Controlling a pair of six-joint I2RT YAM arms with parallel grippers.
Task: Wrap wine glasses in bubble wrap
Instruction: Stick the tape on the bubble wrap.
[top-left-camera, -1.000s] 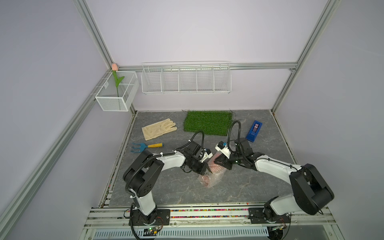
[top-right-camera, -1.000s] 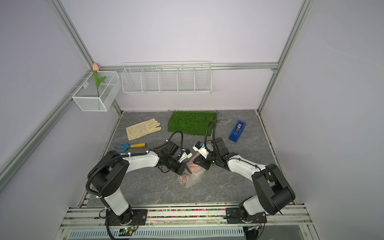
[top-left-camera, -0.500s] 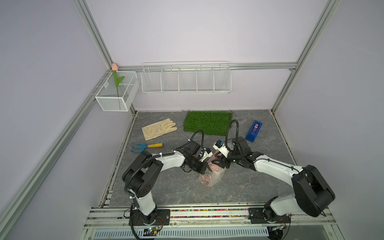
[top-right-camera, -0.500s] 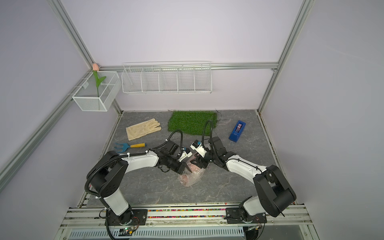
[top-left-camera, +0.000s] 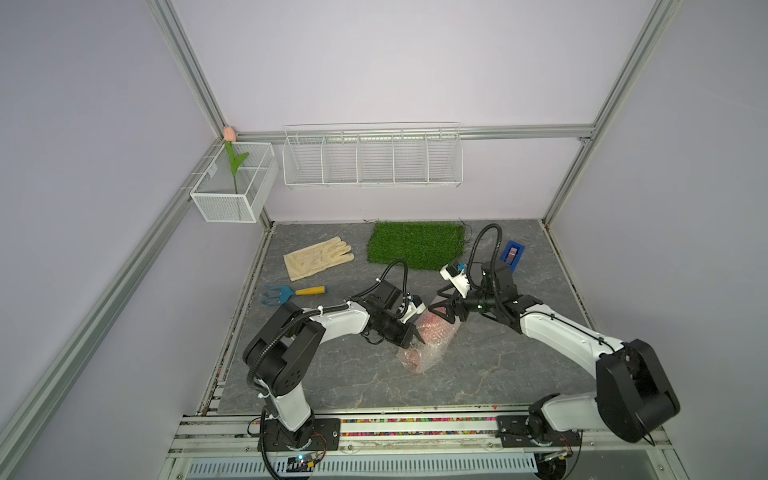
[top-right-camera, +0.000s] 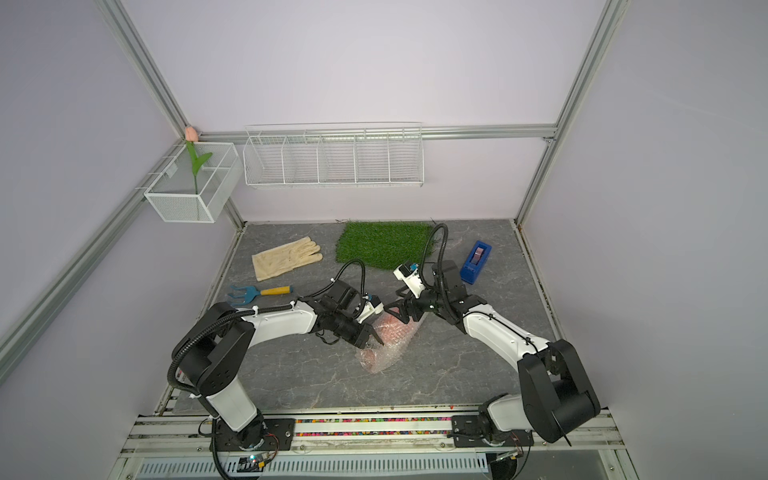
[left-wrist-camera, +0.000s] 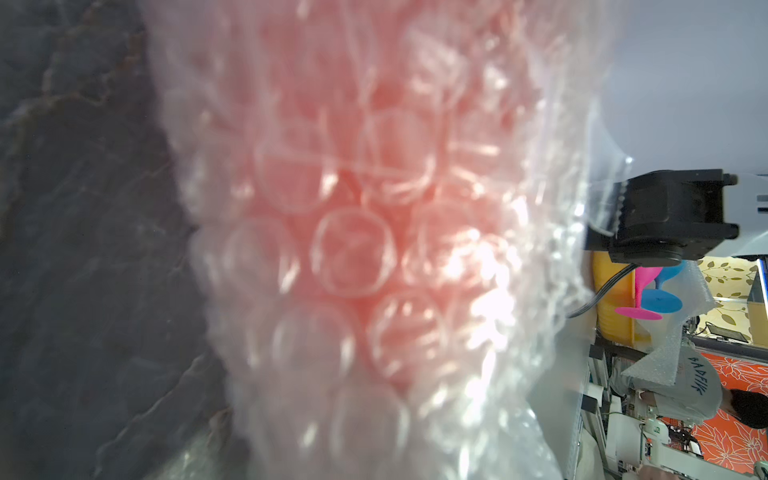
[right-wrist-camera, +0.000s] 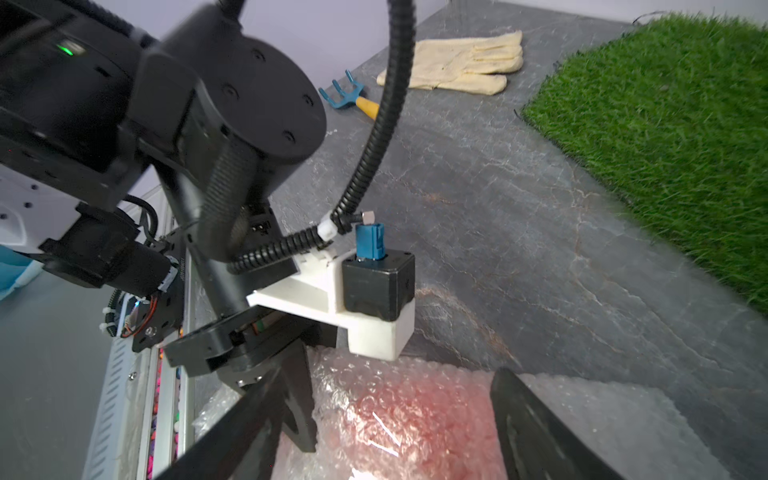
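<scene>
Grey, veined tabletop (top-left-camera: 490, 374) forms the floor of the cell, and the work sits almost at its centre. The goblet (top-left-camera: 432, 328) lies on its side there, showing only as a red blur through the bubble wrap (top-left-camera: 434, 351) rolled around it. The bundle runs from about 1 o'clock to 7 o'clock. Spare things lie well apart, towards the far and side edges: the green turf mat (top-left-camera: 415, 245) at 12 o'clock, the cream glove (top-left-camera: 318, 262) at 10 o'clock, the blue hand rake (top-left-camera: 291, 293) at 9 o'clock and the blue tape dispenser (top-left-camera: 513, 255) at 2 o'clock.

The left gripper (top-left-camera: 412, 337) reaches in from 9 o'clock and meets the bundle near its middle. Its jaws stand narrow, and in the right wrist view one of its fingers (right-wrist-camera: 293, 390) presses into the film. Bubbles fill the left wrist view, so the wrap appears pinched between the jaws. I judge that this hold pins the loose layer so the roll cannot spring open.

The right gripper (top-left-camera: 443, 315) hangs over the 1 o'clock end with its jaws spread wide to either side of the bundle, gripping nothing. Placed so, it looks ready to take that end and tuck or twist the spare film. The wrapping seems well along but not secured.
</scene>
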